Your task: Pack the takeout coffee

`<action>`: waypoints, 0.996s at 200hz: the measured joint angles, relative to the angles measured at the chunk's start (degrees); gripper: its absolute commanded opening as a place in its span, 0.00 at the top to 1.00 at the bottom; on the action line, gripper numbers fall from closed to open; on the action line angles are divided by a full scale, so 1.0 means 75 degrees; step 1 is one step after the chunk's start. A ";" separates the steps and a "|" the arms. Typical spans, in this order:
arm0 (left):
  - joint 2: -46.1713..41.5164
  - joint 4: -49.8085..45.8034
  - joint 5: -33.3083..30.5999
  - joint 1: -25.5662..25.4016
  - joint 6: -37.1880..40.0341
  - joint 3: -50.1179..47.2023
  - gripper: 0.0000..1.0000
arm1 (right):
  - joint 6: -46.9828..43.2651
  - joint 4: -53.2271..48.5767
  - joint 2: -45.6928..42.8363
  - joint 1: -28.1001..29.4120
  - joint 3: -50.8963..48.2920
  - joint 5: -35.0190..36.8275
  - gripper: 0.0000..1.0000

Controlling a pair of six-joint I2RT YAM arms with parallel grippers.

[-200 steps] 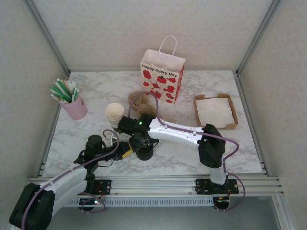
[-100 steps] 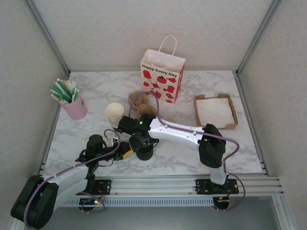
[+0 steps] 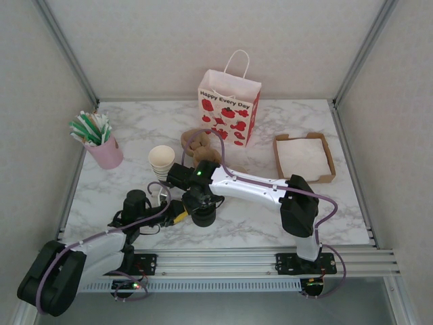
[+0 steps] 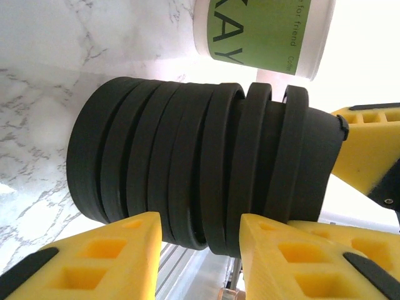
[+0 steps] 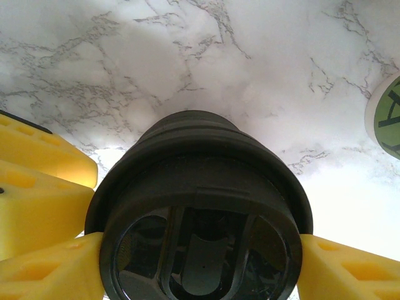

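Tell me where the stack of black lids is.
Top view: the stack of black lids stands at the table's front, left of centre, under the right gripper.

- left arm (image 3: 98, 252): smooth white shell on the long link; rounded glossy black housings at the joints
- right arm (image 3: 252, 188): matching white shell, tapering along its length; a bulky black elbow block (image 3: 298, 208); a small green light (image 3: 198, 172) on the black wrist housing
- cables (image 3: 329, 206): pale lilac; looping outside each arm from joint to joint
- base plates (image 3: 306, 263): flat and black
- left gripper (image 4: 200, 226): bright yellow plastic fingers (image 4: 94, 256); a grid of rectangular pockets moulded into the faces; black slot-shaped insets near the roots
- right gripper (image 5: 200, 250): the same yellow fingers (image 5: 353, 269), blunt and wedge-shaped; shallow rectangular recesses along them
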 measured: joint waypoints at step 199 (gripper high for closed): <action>0.0393 0.0318 0.0058 0.0012 0.0187 -0.0035 0.60 | 0.0029 0.0166 -0.0114 -0.0070 -0.0163 -0.0149 0.27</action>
